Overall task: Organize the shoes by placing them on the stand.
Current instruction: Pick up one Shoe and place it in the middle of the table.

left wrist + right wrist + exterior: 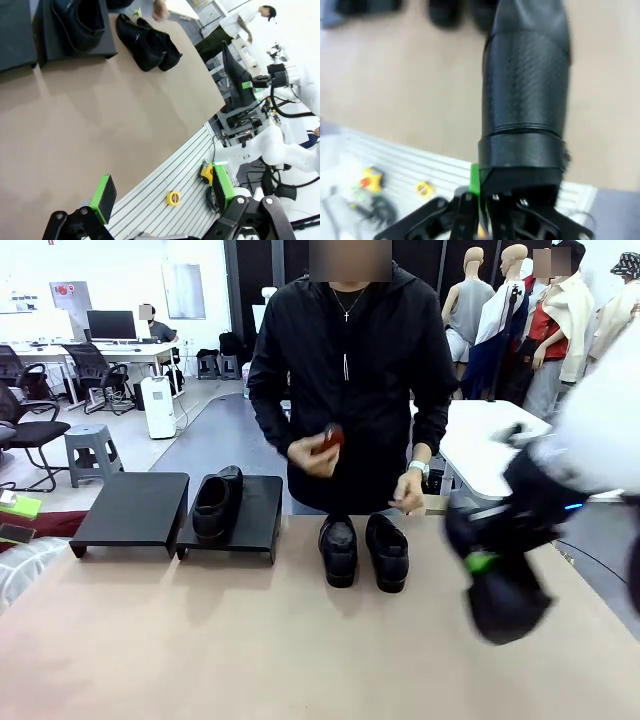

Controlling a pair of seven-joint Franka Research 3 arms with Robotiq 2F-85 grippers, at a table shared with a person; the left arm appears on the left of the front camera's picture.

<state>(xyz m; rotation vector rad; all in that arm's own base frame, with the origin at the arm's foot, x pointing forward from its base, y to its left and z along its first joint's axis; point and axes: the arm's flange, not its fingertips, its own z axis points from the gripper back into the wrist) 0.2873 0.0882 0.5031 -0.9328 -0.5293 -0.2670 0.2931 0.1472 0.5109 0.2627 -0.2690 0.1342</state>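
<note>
Front view: you've got four shoes, one shoe [217,505] on the right of the two platforms of the stand [135,510], a pair [338,550] side by side on the worktop [200,640] near the person, and a held shoe [505,605] pinched in your right gripper [490,565] above the worktop's right side. Left wrist view: left gripper [163,192] fingers spread wide, holding nothing, well back from the pair. Right wrist view: fingers clamp what looks like the heel end. The glossy leather is probably stiff, light and slippery, so take the heel collar.

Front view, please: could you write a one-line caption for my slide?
Right gripper holds a shoe above the table; another shoe sits on the stand, a pair lies before the person.
</note>
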